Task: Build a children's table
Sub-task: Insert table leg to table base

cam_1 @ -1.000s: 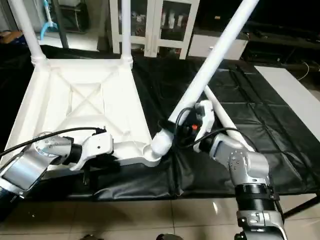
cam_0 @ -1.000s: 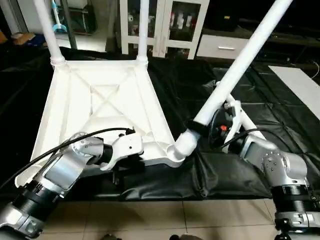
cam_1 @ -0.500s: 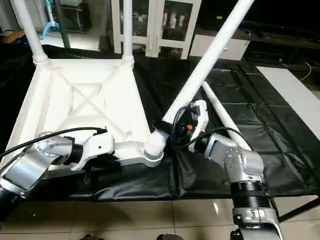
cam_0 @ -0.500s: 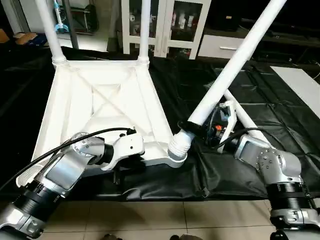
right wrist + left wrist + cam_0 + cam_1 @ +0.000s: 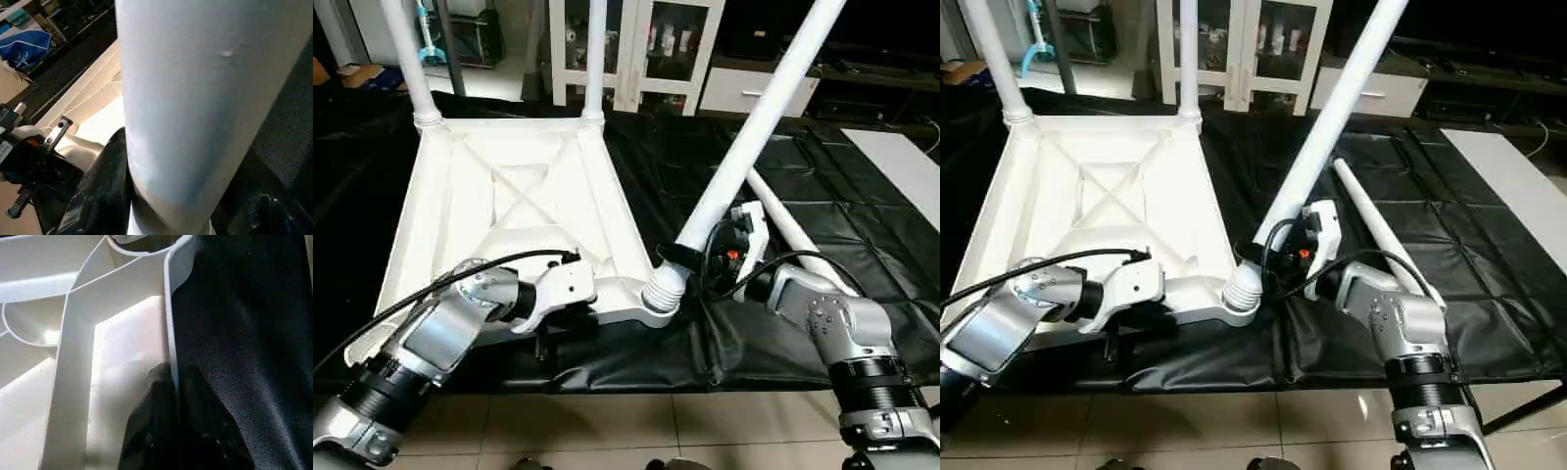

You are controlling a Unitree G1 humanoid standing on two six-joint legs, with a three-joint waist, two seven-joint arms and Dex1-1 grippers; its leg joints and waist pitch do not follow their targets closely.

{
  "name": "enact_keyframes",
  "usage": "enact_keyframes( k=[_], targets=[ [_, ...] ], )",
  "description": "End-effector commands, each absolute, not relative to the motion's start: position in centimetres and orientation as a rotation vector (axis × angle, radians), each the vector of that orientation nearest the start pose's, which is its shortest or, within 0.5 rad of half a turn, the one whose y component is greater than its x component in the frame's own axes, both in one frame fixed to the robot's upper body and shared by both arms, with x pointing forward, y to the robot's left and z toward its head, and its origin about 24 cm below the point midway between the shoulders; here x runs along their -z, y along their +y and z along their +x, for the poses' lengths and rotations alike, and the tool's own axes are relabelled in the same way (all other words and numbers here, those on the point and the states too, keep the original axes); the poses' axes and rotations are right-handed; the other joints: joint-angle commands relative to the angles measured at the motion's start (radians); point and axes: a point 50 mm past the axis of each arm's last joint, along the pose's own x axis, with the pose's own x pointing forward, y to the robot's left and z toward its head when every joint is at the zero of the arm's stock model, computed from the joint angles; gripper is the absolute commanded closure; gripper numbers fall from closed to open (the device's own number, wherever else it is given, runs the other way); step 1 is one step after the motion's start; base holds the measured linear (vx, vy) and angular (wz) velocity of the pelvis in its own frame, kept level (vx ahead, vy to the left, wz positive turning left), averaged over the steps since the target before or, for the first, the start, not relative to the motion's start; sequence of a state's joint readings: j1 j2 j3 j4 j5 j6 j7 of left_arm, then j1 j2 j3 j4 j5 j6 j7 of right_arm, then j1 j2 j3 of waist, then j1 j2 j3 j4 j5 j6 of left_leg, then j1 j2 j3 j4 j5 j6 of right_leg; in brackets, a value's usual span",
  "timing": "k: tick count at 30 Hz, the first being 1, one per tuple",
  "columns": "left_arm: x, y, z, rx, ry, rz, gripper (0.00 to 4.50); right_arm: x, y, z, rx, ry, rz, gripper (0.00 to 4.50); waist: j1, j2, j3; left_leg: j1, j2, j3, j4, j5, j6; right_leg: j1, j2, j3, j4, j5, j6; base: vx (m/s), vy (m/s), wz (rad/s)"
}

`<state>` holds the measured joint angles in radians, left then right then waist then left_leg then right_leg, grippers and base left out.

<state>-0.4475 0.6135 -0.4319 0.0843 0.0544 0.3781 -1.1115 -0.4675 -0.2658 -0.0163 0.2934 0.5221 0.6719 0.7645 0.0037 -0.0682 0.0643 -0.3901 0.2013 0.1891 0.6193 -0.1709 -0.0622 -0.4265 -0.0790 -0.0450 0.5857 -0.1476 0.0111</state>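
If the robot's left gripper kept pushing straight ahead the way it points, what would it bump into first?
Probably the corner socket. The left gripper is pinched on the tabletop's rim and points along it towards that socket, where the tilted leg enters. Depth is hard to judge.

Dim room, glaring white plastic, softly blurred wrist views.
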Motion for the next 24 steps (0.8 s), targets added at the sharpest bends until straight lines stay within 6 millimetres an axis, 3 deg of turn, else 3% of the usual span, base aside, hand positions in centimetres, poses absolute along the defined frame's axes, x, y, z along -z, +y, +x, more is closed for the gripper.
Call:
enact_keyframes(
  k=[1,6,11,13,14,19,22,24],
  targets=[
    [-7.3,14.1,28.0,1.318,0.541,0.707,4.5,-7.3,-14.7,31.7,-0.832,0.397,0.338,2.64,-0.011,0.021,-0.054,0.046,0.023,-0.032,-0.096,-0.554,-0.074,0.009,-0.047,0.016,-0.095,-0.612,-0.098,0.0,0.0,0.0],
    [-7.3,14.1,27.8,1.324,0.545,0.706,4.5,-6.8,-14.7,31.6,-0.831,0.417,0.273,2.64,-0.017,0.025,-0.05,0.052,0.024,-0.038,-0.101,-0.606,-0.082,0.011,-0.047,0.008,-0.101,-0.616,-0.097,0.0,0.0,0.0],
    [-7.1,14.4,27.5,1.328,0.561,0.706,4.5,-5.2,-14.2,30.4,-0.888,0.458,0.062,2.64,-0.016,0.021,-0.049,0.056,0.022,-0.039,-0.097,-0.613,-0.077,0.008,-0.053,0.005,-0.11,-0.665,-0.079,0.0,0.0,0.0],
    [-7.0,14.4,27.6,1.327,0.564,0.706,4.5,-4.9,-14.2,30.2,-0.899,0.454,0.02,2.64,-0.021,0.023,-0.045,0.063,0.022,-0.044,-0.095,-0.644,-0.075,0.006,-0.049,-0.007,-0.12,-0.684,-0.069,0.0,0.0,0.0],
    [-7.0,14.4,27.6,1.327,0.564,0.706,4.5,-4.9,-14.2,30.2,-0.899,0.454,0.02,2.64,-0.025,0.025,-0.045,0.064,0.024,-0.05,-0.098,-0.667,-0.076,0.012,-0.05,-0.017,-0.121,-0.671,-0.07,0.0,0.0,0.0],
    [-7.0,14.5,27.6,1.322,0.571,0.704,4.5,-4.6,-14.0,29.4,-0.918,0.421,0.014,2.64,-0.028,0.024,-0.045,0.063,0.026,-0.053,-0.107,-0.682,-0.079,0.018,-0.052,-0.017,-0.12,-0.641,-0.079,0.0,0.0,0.0],
    [-7.0,14.5,27.6,1.319,0.573,0.702,4.5,-4.4,-14.0,29.1,-0.901,0.395,0.046,2.64,-0.034,0.022,-0.04,0.072,0.025,-0.055,-0.108,-0.718,-0.081,0.015,-0.052,-0.024,-0.129,-0.676,-0.069,0.0,0.0,0.0],
    [-7.0,14.5,27.6,1.317,0.575,0.702,4.5,-4.1,-14.0,28.7,-0.891,0.39,0.062,2.64,-0.034,0.019,-0.043,0.073,0.022,-0.054,-0.104,-0.705,-0.075,0.017,-0.058,-0.025,-0.133,-0.693,-0.063,0.0,0.0,0.0]
  ],
)
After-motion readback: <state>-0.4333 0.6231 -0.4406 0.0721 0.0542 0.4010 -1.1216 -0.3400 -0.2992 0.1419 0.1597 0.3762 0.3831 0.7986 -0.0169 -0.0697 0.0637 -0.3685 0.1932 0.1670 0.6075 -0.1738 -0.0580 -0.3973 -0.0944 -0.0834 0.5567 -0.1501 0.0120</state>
